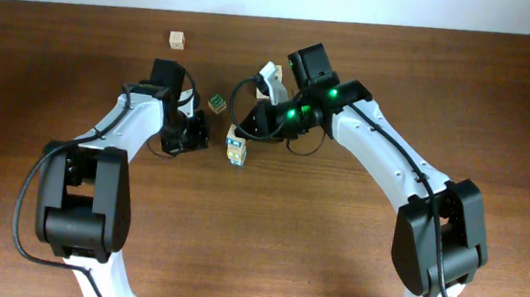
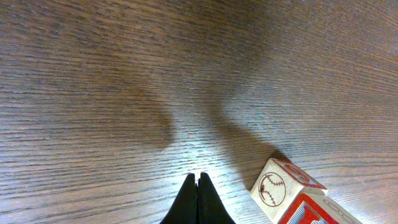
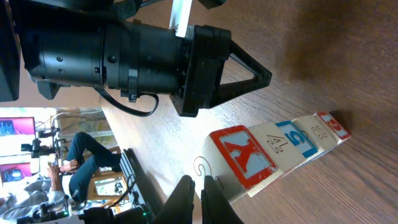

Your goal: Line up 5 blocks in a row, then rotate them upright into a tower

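Several blocks stand stacked in a tower between the two arms. The right wrist view shows them as a red-lettered block (image 3: 244, 155), then pale ones with a 4 (image 3: 275, 144), a blue 5 (image 3: 296, 138) and an 8 (image 3: 317, 130). My right gripper (image 3: 198, 186) hovers at the red block's end, fingers together but for a hairline gap, holding nothing. My left gripper (image 2: 198, 180) is shut and empty over bare wood, left of a baseball-picture block (image 2: 273, 186) and a red-framed one (image 2: 308, 213).
A lone pale block (image 1: 176, 40) sits at the far left of the table. A green-lettered cube (image 1: 217, 103) lies between the two wrists. The left arm's black body (image 3: 124, 56) fills the top of the right wrist view, close to the tower.
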### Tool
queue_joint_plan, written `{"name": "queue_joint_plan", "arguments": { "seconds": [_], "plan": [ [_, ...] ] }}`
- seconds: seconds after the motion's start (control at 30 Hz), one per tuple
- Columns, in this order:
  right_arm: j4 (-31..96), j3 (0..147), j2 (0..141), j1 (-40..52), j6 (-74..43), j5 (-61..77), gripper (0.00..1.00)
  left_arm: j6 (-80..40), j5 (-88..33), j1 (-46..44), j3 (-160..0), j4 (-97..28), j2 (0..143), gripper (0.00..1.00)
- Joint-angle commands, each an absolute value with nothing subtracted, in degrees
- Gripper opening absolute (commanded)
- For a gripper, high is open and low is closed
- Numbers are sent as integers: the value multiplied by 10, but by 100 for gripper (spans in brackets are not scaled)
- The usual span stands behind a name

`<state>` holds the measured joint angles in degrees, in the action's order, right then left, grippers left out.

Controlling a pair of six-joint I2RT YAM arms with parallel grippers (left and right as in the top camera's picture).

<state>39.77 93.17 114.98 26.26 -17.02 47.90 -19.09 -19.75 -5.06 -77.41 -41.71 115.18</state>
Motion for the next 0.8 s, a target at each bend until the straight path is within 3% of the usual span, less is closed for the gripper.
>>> {"name": "queue_joint_plan", "arguments": {
  "seconds": [0.0, 0.77],
  "plan": [
    [404, 931, 1176, 267, -175, 430, 9, -188, -205, -51, -778, -416, 1138, 0],
    [409, 948, 1176, 267, -190, 461, 10, -188, -205, -51, -778, -416, 1138, 0]
  ]
}}
